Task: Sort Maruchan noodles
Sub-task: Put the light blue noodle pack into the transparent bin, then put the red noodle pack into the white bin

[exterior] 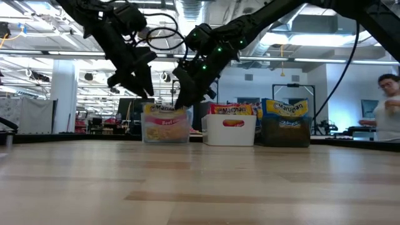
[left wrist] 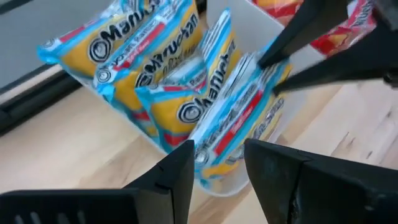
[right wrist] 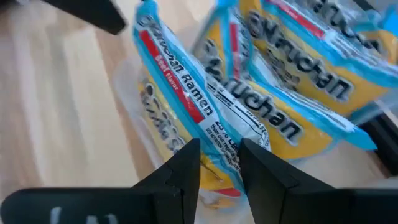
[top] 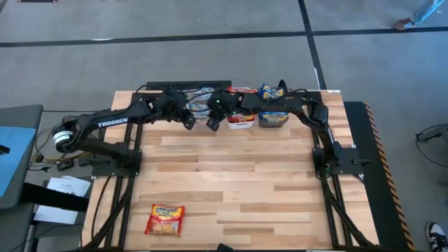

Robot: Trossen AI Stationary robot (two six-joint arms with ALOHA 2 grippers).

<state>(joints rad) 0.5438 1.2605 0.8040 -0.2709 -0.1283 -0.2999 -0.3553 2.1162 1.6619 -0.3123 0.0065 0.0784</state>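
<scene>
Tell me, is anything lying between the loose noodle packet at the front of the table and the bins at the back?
Nothing visible: only bare table separates the loose packet from the bins.
</scene>
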